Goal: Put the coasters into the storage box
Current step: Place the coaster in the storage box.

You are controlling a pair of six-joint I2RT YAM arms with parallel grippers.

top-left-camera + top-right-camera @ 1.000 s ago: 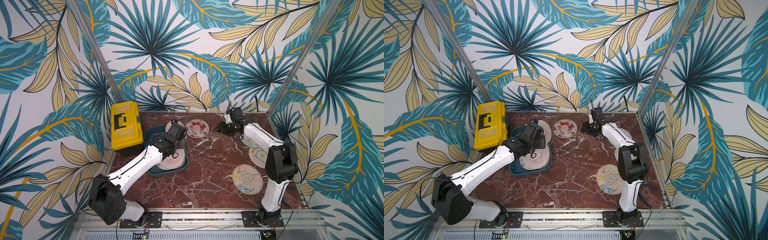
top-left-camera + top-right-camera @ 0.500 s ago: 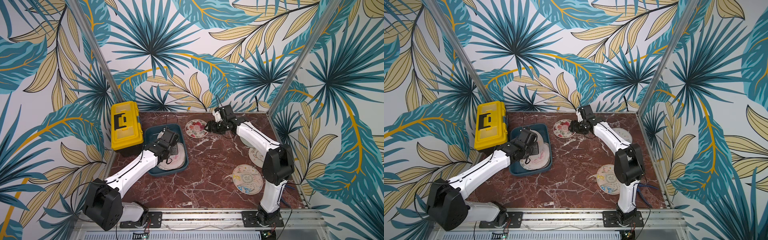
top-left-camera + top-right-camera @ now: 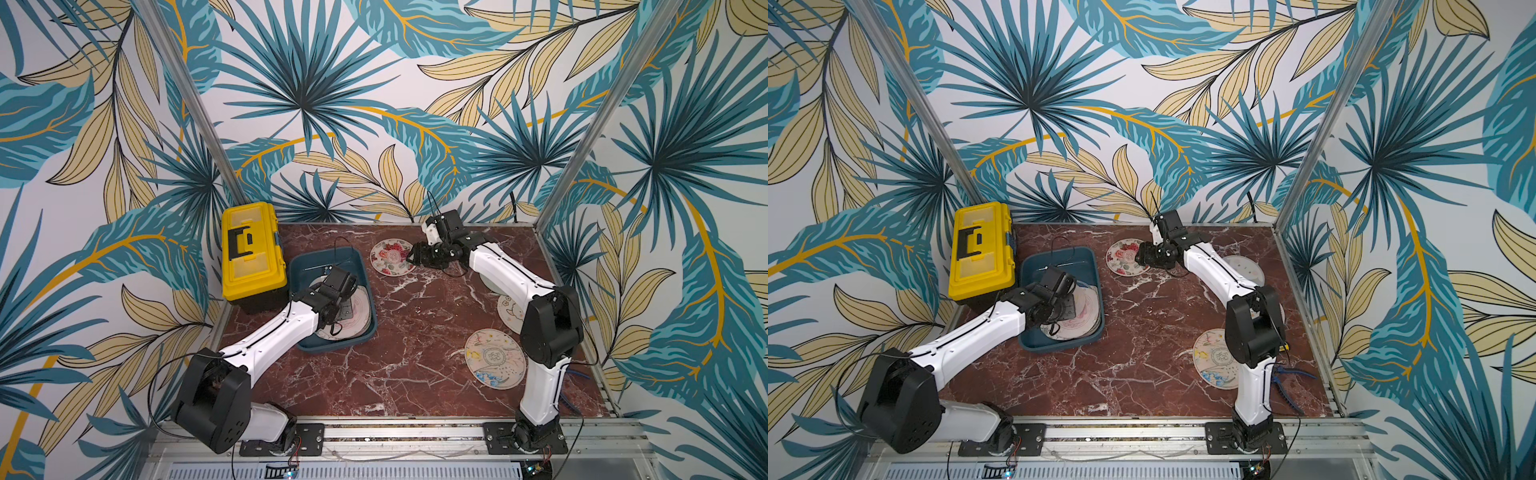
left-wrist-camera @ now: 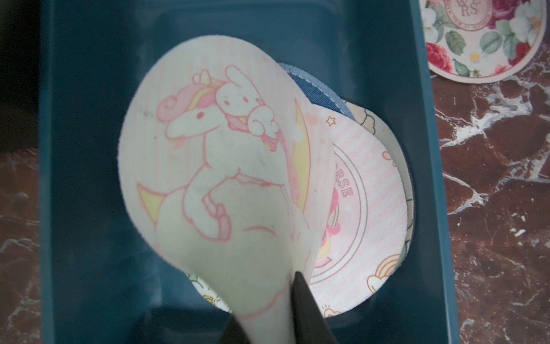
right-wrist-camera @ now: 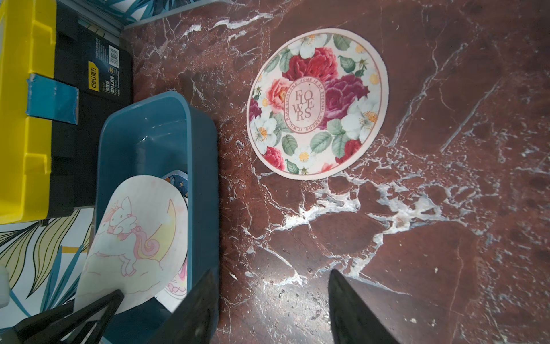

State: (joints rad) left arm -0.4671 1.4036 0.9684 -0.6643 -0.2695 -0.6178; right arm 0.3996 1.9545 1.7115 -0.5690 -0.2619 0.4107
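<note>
- floral coaster (image 5: 317,104): "FLOWERS" in the centre oval, split over three lines; ring text around it reads "IT WILL WARM EVERYONE HOME IS AN ETERNAL HARBOR"
- yellow toolbox (image 5: 26,119): "deli" on the black base's label, barcode beside it, small print illegible
- pink coaster (image 4: 357,208): only "RSE" shows

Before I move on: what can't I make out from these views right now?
- Left wrist view: the unicorn coaster covers part of the pink coaster, so its full wording is unclear.
- In the storage box, the overlapping coasters and the unicorn one hide the count, in every view.
- Both top views: the right arm covers part of a cream coaster; its print is unreadable.
</note>
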